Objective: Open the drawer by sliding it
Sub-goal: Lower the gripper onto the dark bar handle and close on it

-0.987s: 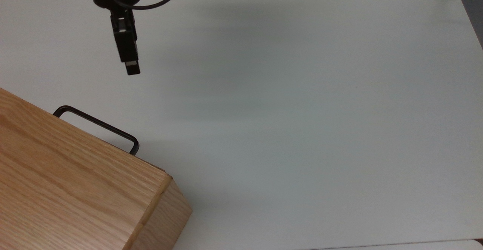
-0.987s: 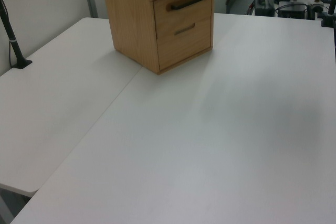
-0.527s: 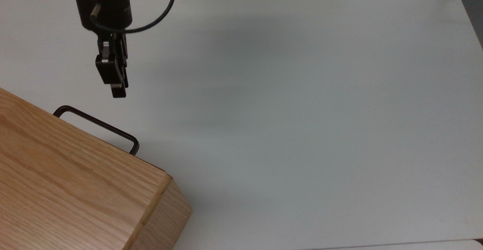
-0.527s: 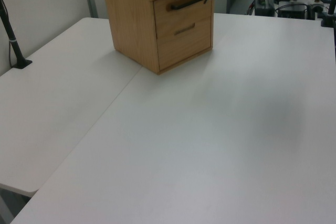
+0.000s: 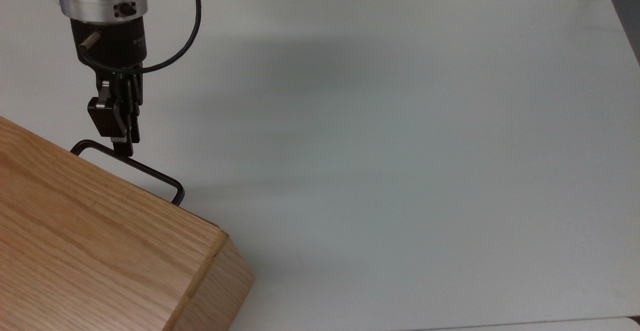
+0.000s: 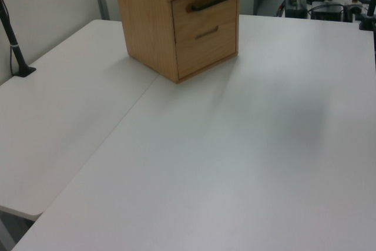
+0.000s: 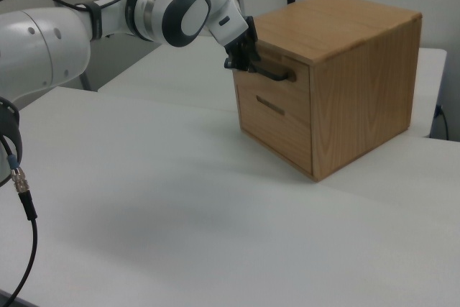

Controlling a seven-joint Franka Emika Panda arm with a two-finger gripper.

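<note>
Gripper at the drawer handle
The gripper meets the closed drawer's handle; whether it clamps, I cannot tell.

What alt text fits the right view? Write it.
A white robot arm's pincer meets the black bar handle of the closed top drawer of an oak cabinet on a white table.

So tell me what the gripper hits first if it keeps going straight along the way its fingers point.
Most likely the thin black metal bar handle of the top light oak drawer: the gripper already points at it, fingertips seemingly at the bar. Depth is uncertain, so contact can't be confirmed.
</note>
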